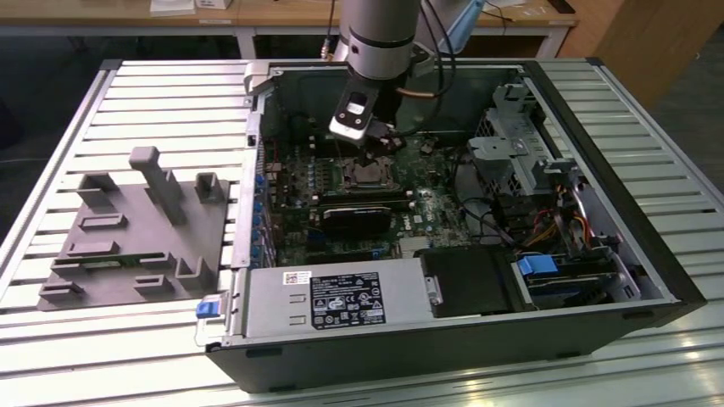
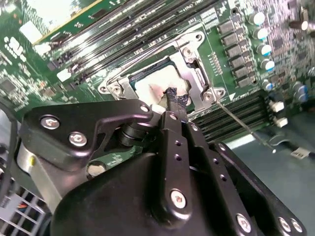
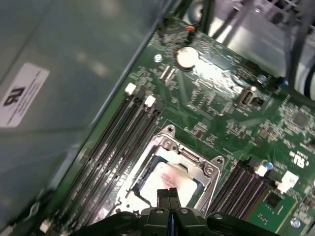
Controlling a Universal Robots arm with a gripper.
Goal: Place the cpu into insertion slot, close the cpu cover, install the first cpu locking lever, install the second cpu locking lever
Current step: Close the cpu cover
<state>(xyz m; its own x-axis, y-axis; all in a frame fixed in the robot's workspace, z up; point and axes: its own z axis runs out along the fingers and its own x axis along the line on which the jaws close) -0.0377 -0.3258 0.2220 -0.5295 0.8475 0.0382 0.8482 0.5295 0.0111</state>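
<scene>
my gripper [image 3: 167, 192] is closed, the two fingers pressed flat against each other with nothing between them, and in both wrist views its tip [image 2: 175, 98] hangs right over the near edge of the cpu [image 3: 170, 178]. i cannot tell whether the tip touches the metal or sits just above it. the cpu [image 2: 155, 84] lies flat in the insertion slot [image 1: 364, 174], its pale grey top showing through the square window of the cpu cover [image 3: 199, 164], whose silver frame [image 2: 194, 73] sits around the chip on all sides. in the second wrist view a thin locking lever [image 2: 241, 125] sticks out at a slant from one corner of the socket, across the memory slots [image 2: 236, 115] on that side. more long black memory slots [image 3: 123, 132] run along the other side of the socket on the green motherboard [image 3: 216, 98]. in the exterior view my arm reaches down into the open computer case [image 1: 633, 195], with my gripper [image 1: 368, 140] just above the slot and the black heatsink [image 1: 356, 220] just beside it. a grey fixture [image 1: 136, 225] stands on the slatted table [image 1: 147, 102] at the exterior view's left, well apart from the case.
</scene>
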